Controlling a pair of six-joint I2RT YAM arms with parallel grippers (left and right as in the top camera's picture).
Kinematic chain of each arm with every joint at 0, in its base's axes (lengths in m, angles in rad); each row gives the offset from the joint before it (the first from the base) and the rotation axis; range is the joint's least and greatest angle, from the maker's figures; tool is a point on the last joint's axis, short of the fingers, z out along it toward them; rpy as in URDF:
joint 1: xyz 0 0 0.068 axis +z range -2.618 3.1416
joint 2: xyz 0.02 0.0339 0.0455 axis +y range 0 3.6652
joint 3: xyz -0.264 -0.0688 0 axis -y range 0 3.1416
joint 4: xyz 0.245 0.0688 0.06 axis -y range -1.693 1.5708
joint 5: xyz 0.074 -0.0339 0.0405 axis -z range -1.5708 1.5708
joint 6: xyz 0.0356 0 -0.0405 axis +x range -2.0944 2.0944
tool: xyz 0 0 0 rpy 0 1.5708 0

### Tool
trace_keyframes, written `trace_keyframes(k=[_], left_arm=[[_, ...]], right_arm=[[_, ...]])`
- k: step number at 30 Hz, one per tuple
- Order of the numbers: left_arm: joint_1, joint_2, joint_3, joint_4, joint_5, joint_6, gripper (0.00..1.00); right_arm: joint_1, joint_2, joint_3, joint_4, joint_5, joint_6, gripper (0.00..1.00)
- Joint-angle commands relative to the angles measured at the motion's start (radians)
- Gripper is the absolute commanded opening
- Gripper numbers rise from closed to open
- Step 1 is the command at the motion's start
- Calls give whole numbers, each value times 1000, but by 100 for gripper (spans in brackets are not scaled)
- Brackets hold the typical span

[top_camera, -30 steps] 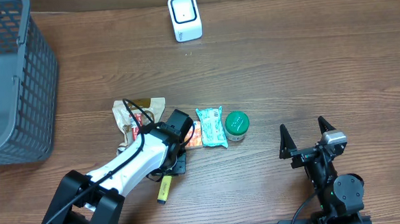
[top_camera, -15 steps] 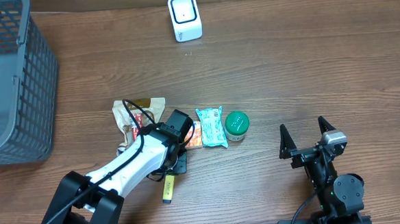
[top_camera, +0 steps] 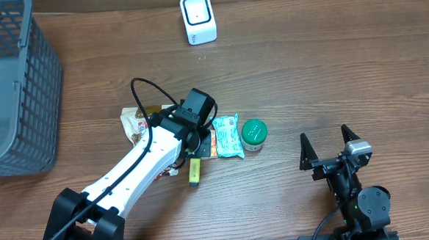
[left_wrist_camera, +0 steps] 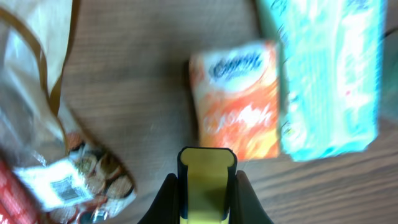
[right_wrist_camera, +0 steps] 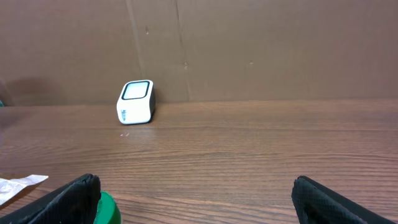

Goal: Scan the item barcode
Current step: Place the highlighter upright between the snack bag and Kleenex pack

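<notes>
My left gripper (left_wrist_camera: 207,190) is shut on a yellow item with dark edges (left_wrist_camera: 207,177), which fills the gap between the black fingers. In the overhead view the yellow item (top_camera: 194,174) hangs from the left gripper (top_camera: 191,158) just left of an orange packet (top_camera: 209,144). The white barcode scanner (top_camera: 197,18) stands at the table's far edge, well beyond it, and also shows as the scanner (right_wrist_camera: 135,102) in the right wrist view. My right gripper (top_camera: 332,149) rests open at the near right, holding nothing.
A teal packet (top_camera: 228,135) and a green-lidded tub (top_camera: 254,132) lie right of the orange packet. A brown snack bag (top_camera: 142,121) lies under the left arm. A grey mesh basket (top_camera: 14,86) stands at the far left.
The left gripper closed fully on the yellow item and carried it up and to the right, away from the table's near edge. The right arm has not moved.
</notes>
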Motion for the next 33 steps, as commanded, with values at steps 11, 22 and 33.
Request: trace_keyframes(k=[11,22,33], left_arm=[[5,4,14,219,5,-164,4],[4,25,2,235,-11,-171,4],[5,77,2,255,-24,-170,9]], right_arm=[[-6,-10,-11,6,6,8,100],[-6,-10,-11,6,6,8,100],[-6,-10,-11,6,6,8,100]])
